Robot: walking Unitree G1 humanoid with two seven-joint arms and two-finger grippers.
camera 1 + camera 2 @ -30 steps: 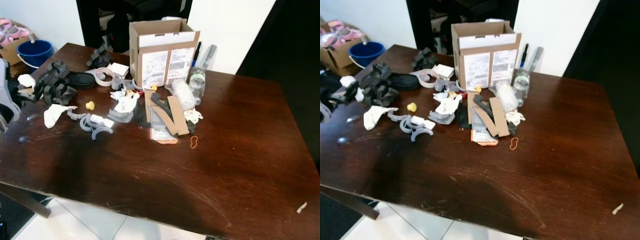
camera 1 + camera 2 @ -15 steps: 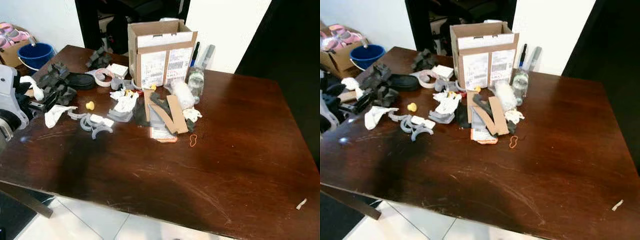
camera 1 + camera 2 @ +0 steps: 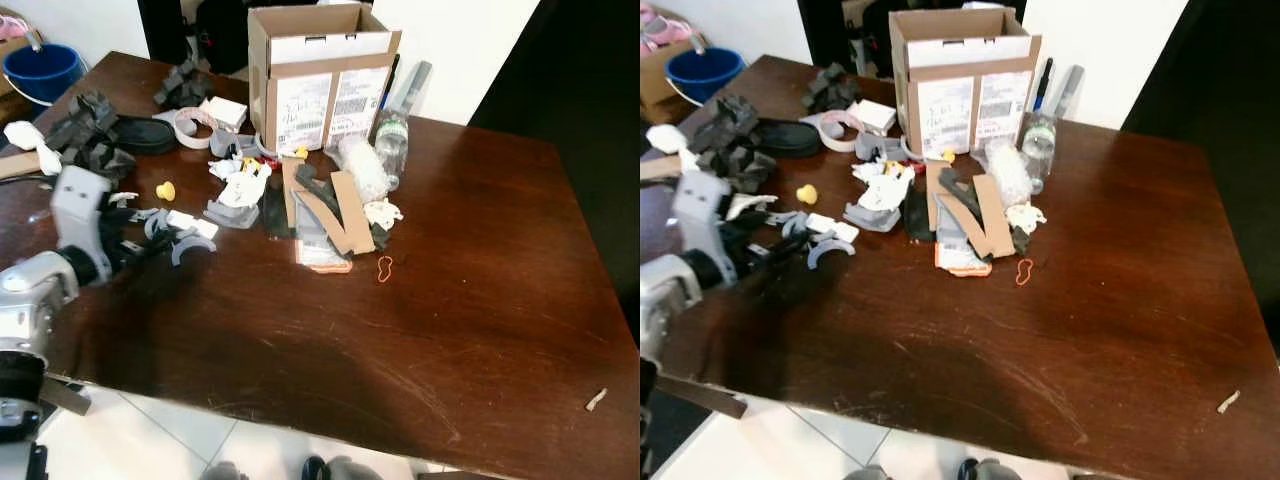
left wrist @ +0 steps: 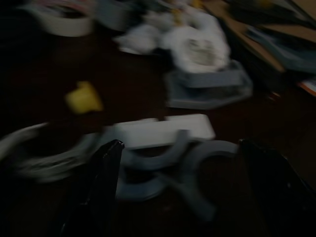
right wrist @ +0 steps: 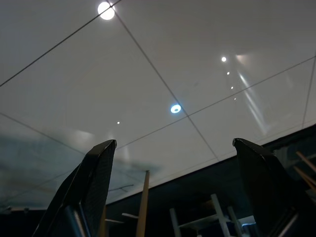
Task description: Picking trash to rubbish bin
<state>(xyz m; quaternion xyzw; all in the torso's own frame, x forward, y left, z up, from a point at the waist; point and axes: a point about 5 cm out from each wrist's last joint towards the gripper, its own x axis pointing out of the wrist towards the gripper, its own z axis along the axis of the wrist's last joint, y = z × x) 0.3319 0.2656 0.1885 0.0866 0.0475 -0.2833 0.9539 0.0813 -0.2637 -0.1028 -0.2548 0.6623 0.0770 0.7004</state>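
Your cardboard box (image 3: 322,70) stands open at the tabletop's (image 3: 480,300) far edge; its contents are hidden. Trash (image 3: 300,195) lies scattered before it. Your left tool (image 4: 177,197) hovers wide open, empty, over grey curved pieces (image 3: 185,240). Your right tool (image 5: 173,187) is spread open, empty, over white floor tiles (image 5: 148,64).

left gripper (image 4: 180,163) | extended forward off silver arm, black fingers (image 4: 101,187) spread wide apart, nothing between || right gripper (image 5: 175,182) | pointing downward, fingers (image 5: 94,182) likewise spread wide, nothing held
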